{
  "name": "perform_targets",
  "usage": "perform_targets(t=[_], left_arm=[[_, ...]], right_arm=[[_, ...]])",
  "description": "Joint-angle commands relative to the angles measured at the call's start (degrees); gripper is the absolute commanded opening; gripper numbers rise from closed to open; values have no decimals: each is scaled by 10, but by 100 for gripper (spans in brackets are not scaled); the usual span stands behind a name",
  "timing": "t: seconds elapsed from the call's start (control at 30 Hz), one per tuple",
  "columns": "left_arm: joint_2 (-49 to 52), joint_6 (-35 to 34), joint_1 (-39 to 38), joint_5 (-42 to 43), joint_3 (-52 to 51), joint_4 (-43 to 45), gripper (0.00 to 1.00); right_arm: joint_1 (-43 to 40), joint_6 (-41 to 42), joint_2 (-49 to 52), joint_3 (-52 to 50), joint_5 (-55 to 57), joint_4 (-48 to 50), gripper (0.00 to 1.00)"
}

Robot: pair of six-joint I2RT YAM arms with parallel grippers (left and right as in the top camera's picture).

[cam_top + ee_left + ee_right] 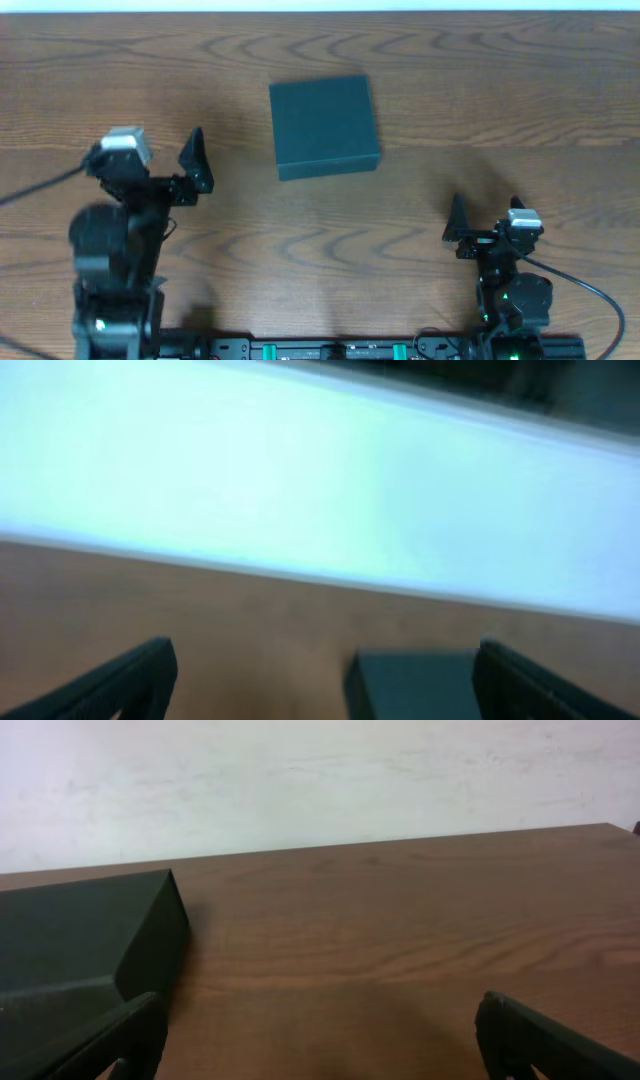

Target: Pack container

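The container (325, 125) is a dark teal-green square box lying on the wooden table, its flat lid down. It also shows in the left wrist view as the container (415, 685), low and blurred, just inside the right finger. In the right wrist view the container (80, 940) is at the left edge. My left gripper (158, 155) hovers left of the box, open and holding nothing; the same left gripper (325, 685) has bare table between its fingers. My right gripper (487, 212) stands open near the front right, and nothing is in the right gripper (320, 1040).
The brown wooden table (450, 90) stretches around the box. A white wall (320, 780) rises behind its far edge. The arms' black base rail (340, 350) runs along the front edge. No snack packets are visible.
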Motion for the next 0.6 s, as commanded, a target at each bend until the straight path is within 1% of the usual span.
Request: perform_targets(t=[0.0, 0.1, 0.17, 0.23, 0.57], left_arm=[[-53, 19, -1, -8, -65, 82, 95], [-102, 19, -1, -23, -132, 172, 95], [-127, 20, -1, -37, -168, 200, 95], [-150, 20, -1, -49, -201, 211, 95], [-286, 28, -1, -90, -348, 212, 95]], right_arm=[[-3, 6, 0, -1, -2, -3, 99], [-3, 6, 0, -1, -2, -3, 99], [-3, 6, 0, -1, -2, -3, 99], [-3, 6, 0, -1, -2, -3, 99], [-3, 6, 0, -1, -2, -3, 99]])
